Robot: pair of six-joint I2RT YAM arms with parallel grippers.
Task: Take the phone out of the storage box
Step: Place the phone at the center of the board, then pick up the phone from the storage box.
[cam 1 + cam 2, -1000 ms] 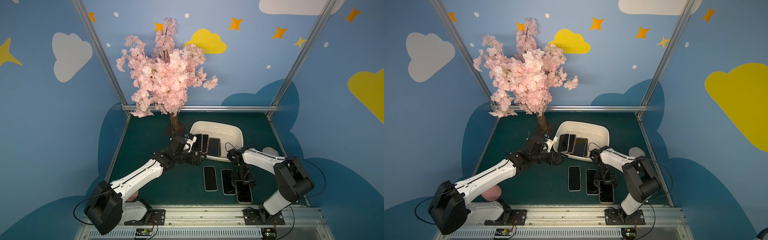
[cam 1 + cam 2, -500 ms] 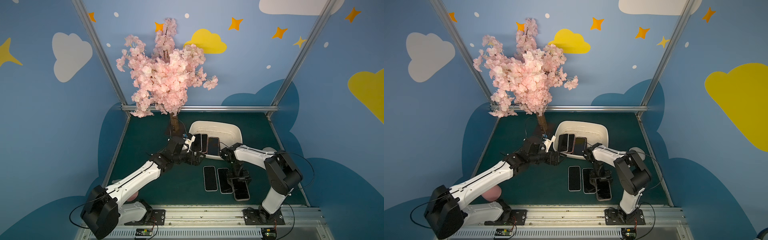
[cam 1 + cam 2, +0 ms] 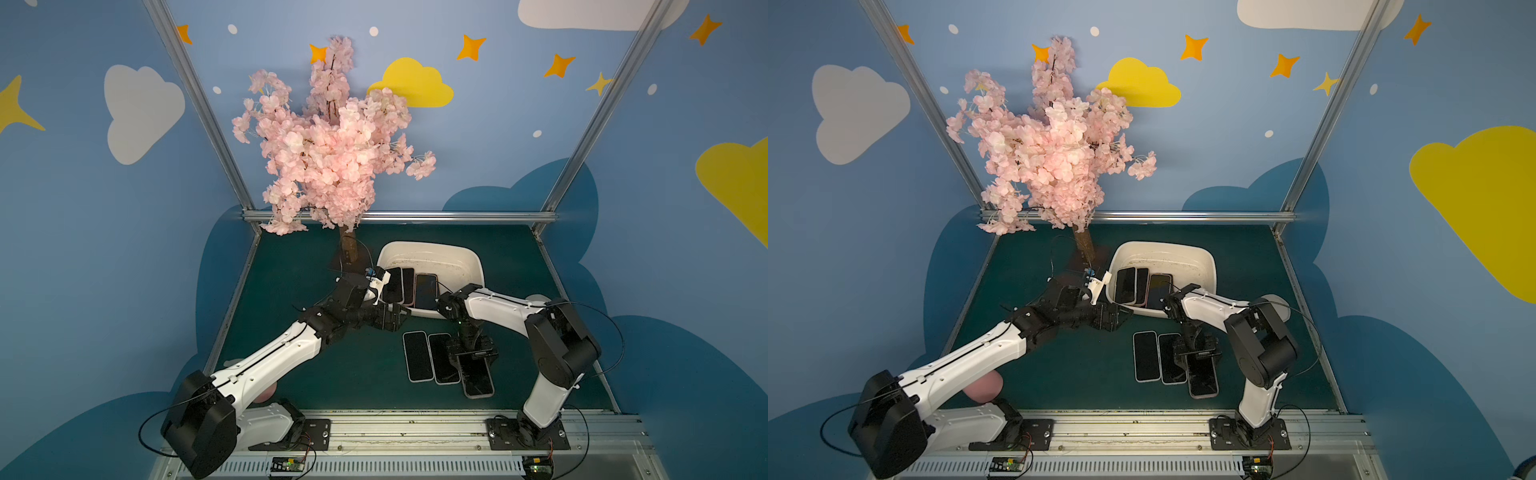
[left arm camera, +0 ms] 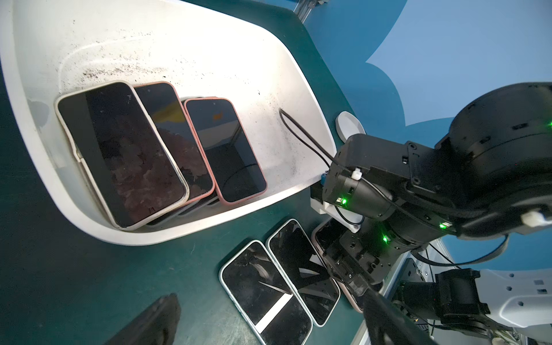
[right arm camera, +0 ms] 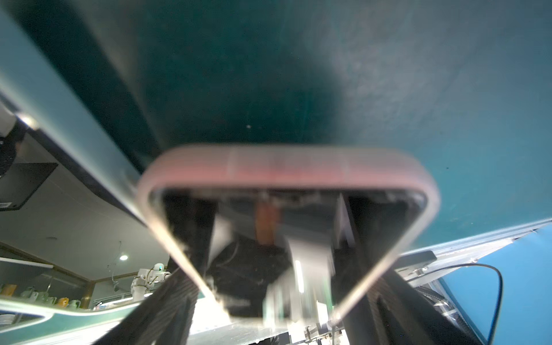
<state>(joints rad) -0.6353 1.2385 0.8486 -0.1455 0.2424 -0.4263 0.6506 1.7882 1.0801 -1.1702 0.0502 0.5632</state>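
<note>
The cream-white storage box (image 3: 428,247) (image 3: 1163,246) (image 4: 179,236) stands at the back of the green mat. Three phones lean overlapped inside it: a cream-cased one (image 4: 122,155) (image 3: 395,284) and two pink-cased ones (image 4: 173,134) (image 4: 227,149). My left gripper (image 3: 390,318) (image 4: 268,322) hovers open just outside the box's near left corner, holding nothing. On the mat, in both top views, my right gripper (image 3: 473,353) (image 3: 1198,353) (image 5: 282,273) straddles a pink-cased phone (image 3: 478,376) (image 5: 286,167). That phone lies flat, and the jaws stand slightly wider than it.
Two more phones (image 3: 417,356) (image 3: 444,358) lie side by side on the mat, left of the pink-cased one. A pink blossom tree (image 3: 332,145) stands behind the box's left end. A white disc (image 3: 538,297) lies behind the right arm, and a pink object (image 3: 984,386) sits under the left arm.
The right arm has swung left, bringing the pink-cased phone close beside the two on the mat, and its jaws have widened. The left arm has barely shifted.
</note>
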